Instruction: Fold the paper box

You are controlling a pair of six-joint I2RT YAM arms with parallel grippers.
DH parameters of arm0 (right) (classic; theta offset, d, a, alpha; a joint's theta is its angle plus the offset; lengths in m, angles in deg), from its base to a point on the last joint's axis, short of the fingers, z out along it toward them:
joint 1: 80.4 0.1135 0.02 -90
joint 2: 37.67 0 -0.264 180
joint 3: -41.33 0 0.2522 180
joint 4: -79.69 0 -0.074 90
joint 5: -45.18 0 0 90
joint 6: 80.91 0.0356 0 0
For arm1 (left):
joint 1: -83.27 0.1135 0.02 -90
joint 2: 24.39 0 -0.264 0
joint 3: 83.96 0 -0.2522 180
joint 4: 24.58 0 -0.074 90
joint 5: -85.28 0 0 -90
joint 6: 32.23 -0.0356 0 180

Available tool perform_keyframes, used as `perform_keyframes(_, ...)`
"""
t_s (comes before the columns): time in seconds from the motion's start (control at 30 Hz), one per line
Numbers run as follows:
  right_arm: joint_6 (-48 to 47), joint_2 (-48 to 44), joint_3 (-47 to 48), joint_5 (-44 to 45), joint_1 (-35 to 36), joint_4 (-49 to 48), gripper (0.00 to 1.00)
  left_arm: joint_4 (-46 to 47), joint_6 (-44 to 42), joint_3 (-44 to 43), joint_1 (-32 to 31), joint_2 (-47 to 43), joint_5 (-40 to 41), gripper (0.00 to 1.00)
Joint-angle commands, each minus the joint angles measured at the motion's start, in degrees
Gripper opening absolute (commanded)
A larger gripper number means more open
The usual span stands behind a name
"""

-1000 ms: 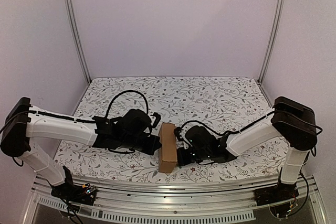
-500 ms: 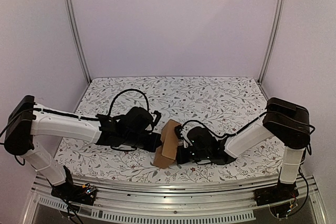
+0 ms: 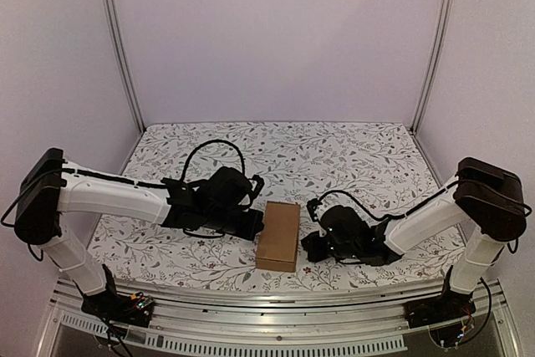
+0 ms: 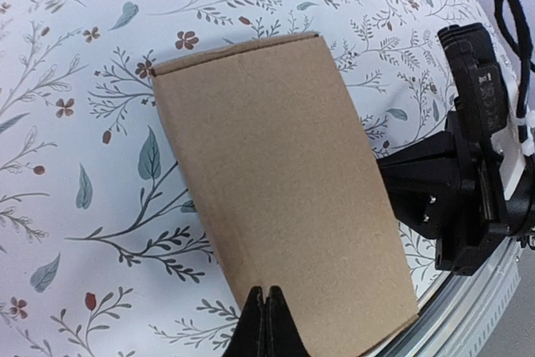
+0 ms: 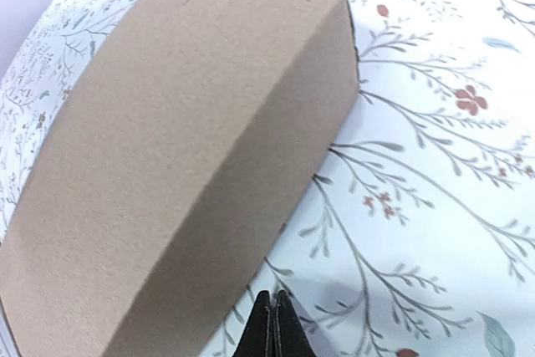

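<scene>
From above: the paper box (image 3: pixel 278 236) lies flat on the floral table (image 3: pixel 351 156), close to the near edge and about midway along it, long side running away from the arms. The left gripper (image 3: pixel 255 223) is raised just beside the box's left side. The right gripper (image 3: pixel 308 247) is just off its right side with a sliver of cloth between them. Whether the left one touches, this view won't say.

Left wrist camera: its two fingers (image 4: pixel 257 332) are clenched tip to tip with nothing between them, pointing at the box's edge. The brown top face is closed and smooth. The right gripper shows as a black shape beyond the far side of the box.

Right wrist camera: fingers (image 5: pixel 280 332) pinched together too, holding nothing, aimed at the box's long side over bare cloth. The carton's top face fills the left half.
</scene>
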Motion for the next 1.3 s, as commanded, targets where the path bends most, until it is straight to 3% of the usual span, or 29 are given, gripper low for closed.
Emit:
perform_keyframes(0.0, -2.7, -4.8, -1.8, 5.9, -0.5, 13.2, 0.00, -2.8, -1.1, -1.1, 0.3, 0.3, 1.7, 0.00)
perform_keyframes(0.13, -4.5, -10.1, -1.5, 9.3, -0.6, 20.1, 0.02, -3.5, -1.5, -0.4, 2.0, -1.5, 2.1, 0.00)
perform_keyframes(0.27, -6.6, -17.6, 0.0, 13.0, -0.5, 28.0, 0.20, -5.3, -3.3, -0.7, 3.5, -4.1, 3.1, 0.10)
perform_keyframes(0.33, -7.7, -20.4, 1.5, 15.0, -0.6, 31.5, 0.33, -6.4, -4.7, -1.5, 4.3, -5.2, 3.7, 0.18)
perform_keyframes(0.43, -9.3, -24.0, 4.2, 18.0, -0.5, 36.4, 0.65, -9.3, -6.9, -3.8, 5.6, -5.6, 5.0, 0.34)
perform_keyframes(0.5, -10.8, -26.2, 6.1, 20.7, -0.5, 39.7, 0.78, -11.9, -8.1, -6.0, 6.5, -5.6, 6.2, 0.47)
perform_keyframes(0.53, -11.5, -27.0, 7.0, 22.1, -0.6, 41.2, 0.85, -13.4, -8.7, -7.0, 7.1, -5.7, 6.5, 0.58)
perform_keyframes(0.57, -12.1, -28.2, 7.9, 23.5, -0.6, 42.6, 0.96, -14.4, -9.1, -8.0, 7.9, -5.8, 6.9, 0.86)
perform_keyframes(0.6, -13.4, -29.7, 8.7, 25.0, -0.6, 43.8, 0.98, -15.4, -9.7, -9.1, 8.6, -6.0, 7.1, 0.98)
perform_keyframes(0.73, -17.4, -33.3, 13.8, 32.0, -1.0, 49.5, 0.99, -19.8, -11.7, -13.4, 11.1, -7.0, 7.2, 1.00)
perform_keyframes(0.83, -19.4, -35.2, 17.1, 31.6, -3.9, 52.7, 0.99, -23.3, -13.6, -16.7, 12.9, -8.1, 7.5, 0.99)
perform_keyframes(1.27, -18.4, -41.6, 27.1, 0.8, -35.8, 67.7, 0.99, -34.2, -18.9, -22.7, 21.3, -14.5, 7.0, 0.99)
